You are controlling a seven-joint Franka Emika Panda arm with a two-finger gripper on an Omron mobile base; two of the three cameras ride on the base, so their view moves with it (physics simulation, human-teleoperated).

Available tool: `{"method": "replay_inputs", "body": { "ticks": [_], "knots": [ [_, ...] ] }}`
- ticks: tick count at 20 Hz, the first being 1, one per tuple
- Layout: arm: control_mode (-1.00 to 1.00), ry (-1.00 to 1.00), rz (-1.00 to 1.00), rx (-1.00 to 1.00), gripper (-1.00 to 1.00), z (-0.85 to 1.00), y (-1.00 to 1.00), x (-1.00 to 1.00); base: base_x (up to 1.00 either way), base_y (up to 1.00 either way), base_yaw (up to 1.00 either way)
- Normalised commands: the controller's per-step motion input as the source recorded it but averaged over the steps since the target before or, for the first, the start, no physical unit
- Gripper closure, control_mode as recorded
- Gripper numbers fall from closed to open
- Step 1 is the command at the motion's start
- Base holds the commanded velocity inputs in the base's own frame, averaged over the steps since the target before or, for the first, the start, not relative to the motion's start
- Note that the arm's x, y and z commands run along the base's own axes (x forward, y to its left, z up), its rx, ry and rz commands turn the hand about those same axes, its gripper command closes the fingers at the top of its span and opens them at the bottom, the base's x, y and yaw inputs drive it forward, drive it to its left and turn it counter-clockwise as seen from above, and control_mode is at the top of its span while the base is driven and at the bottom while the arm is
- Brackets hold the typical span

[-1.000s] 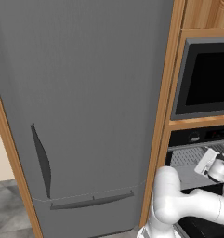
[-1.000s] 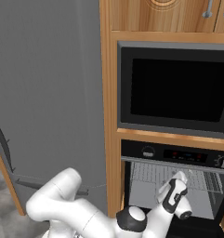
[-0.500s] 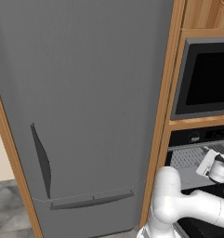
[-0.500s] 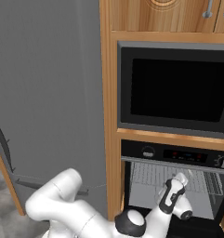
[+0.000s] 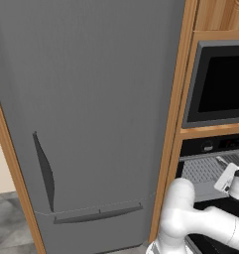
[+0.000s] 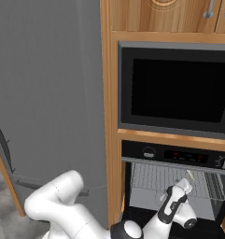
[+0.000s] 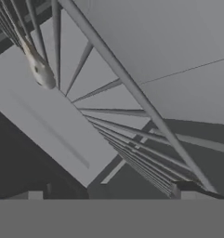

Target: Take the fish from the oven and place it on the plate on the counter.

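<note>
A: In the left base view, how far along are we?

B: Early. The oven (image 5: 212, 171) stands open with its wire rack (image 5: 203, 168) showing; the arm's wrist reaches in at the right edge. Nothing is lifted yet, I'd judge.

A: And the right base view?

B: The arm bends low from its base, forearm angled up so the fingers (image 6: 185, 186) sit at the rack's (image 6: 170, 179) front edge. The fish (image 6: 190, 174) lies on the rack just above and behind them, apart from them.

A: The hand view?

B: The fingers (image 7: 108, 194) are spread about as wide as they go and hold nothing. The fish (image 7: 39, 67) lies on the rack wires well up and to the left of them, off-centre. The grasp, the carry and setting it on the plate all remain.
</note>
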Motion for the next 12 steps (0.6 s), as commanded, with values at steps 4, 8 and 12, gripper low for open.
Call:
{"method": "replay_inputs", "body": {
  "ticks": [4, 8, 12],
  "knots": [
    [-1.0, -0.07, 0.0, 0.1, -1.0, -0.03, -0.08, -0.15, 0.0, 0.0, 0.0],
    [-1.0, -0.04, 0.0, 0.13, -1.0, -0.23, -0.15, -0.42, 0.0, 0.0, 0.0],
    [-1.0, 0.0, 0.0, 0.13, -1.0, -0.46, -0.15, -0.58, 0.0, 0.0, 0.0]
  ]
}}
